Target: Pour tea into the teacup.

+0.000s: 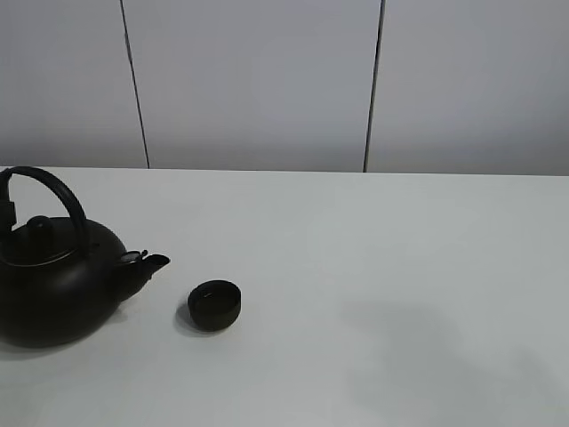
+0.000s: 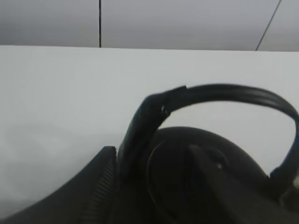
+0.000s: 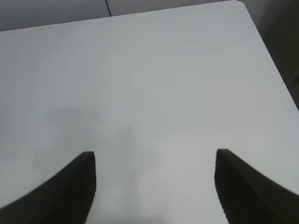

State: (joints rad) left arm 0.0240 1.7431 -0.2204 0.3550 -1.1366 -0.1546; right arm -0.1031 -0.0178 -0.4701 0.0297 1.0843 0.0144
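Observation:
The large black kettle (image 1: pixel 53 285) stands at the left of the white table, with its spout (image 1: pixel 153 262) pointing right at the teacup. The teacup (image 1: pixel 214 304), small, black and handleless, stands just right of the spout. Only a fingertip of my left gripper shows at the left edge of the exterior high view. In the left wrist view my left gripper (image 2: pixel 149 147) is right at the kettle's arched handle (image 2: pixel 219 92). One finger (image 2: pixel 100 184) lies beside the handle's end and the other is lost against the dark kettle body (image 2: pixel 196 186). My right gripper (image 3: pixel 154 154) is open and empty over bare table.
The white table (image 1: pixel 382 267) runs to a grey panelled wall (image 1: pixel 267 80) at the back. The right wrist view shows the table's rounded corner (image 3: pixel 240 4) and side edge.

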